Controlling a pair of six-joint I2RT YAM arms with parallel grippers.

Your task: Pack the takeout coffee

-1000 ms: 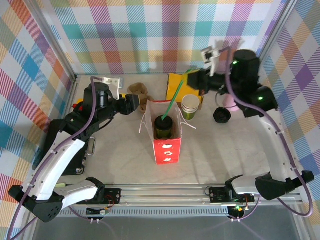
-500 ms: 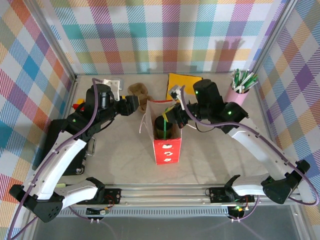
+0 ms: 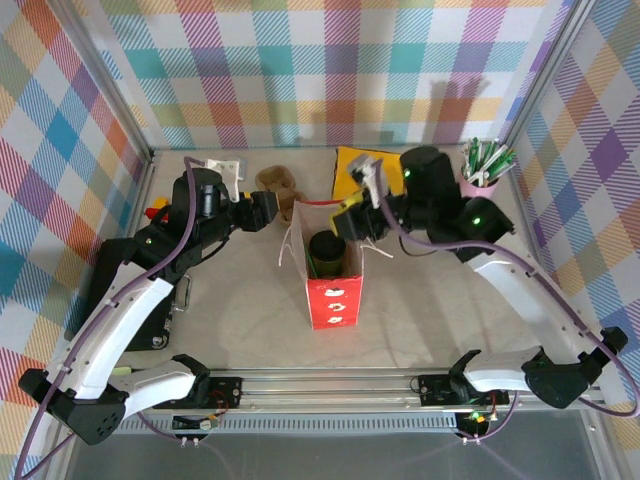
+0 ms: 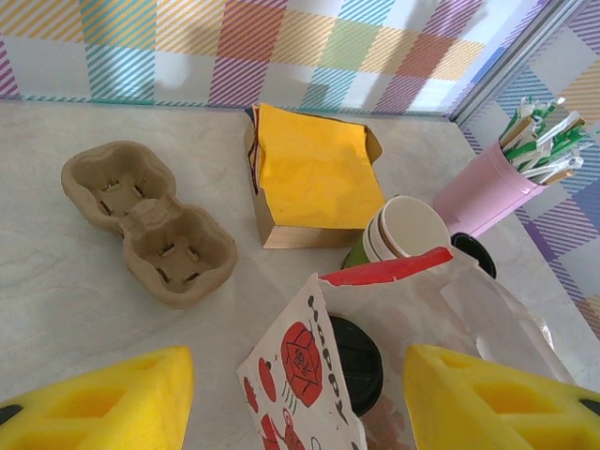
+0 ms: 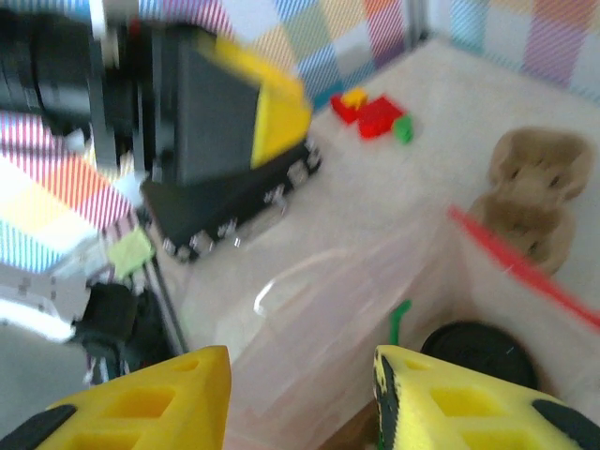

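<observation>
The takeout coffee [image 3: 326,250], a green cup with a round black lid [image 4: 361,361], stands inside the upright red-and-white paper bag [image 3: 327,290] at mid-table. A thin green stick [image 5: 398,323] leans in the bag beside the lid [image 5: 478,352]. My right gripper [image 3: 352,224] hovers at the bag's back right rim, open, its yellow fingers [image 5: 141,403] empty above the bag wall [image 5: 356,281]. My left gripper [image 3: 267,209] stays left of the bag, open. The bag stands beyond its fingers [image 4: 103,403] without touching them.
Behind the bag sit a yellow napkin box [image 4: 314,178], a stack of green-and-white cups [image 4: 408,230], a cardboard cup carrier [image 4: 145,220] and a pink cup of sticks [image 3: 480,170]. A loose black lid [image 4: 473,253] lies by the pink cup. Small coloured blocks [image 5: 370,108] lie at far left.
My right gripper lowered the green stick into the bag and is now opening. The left arm stayed still.
</observation>
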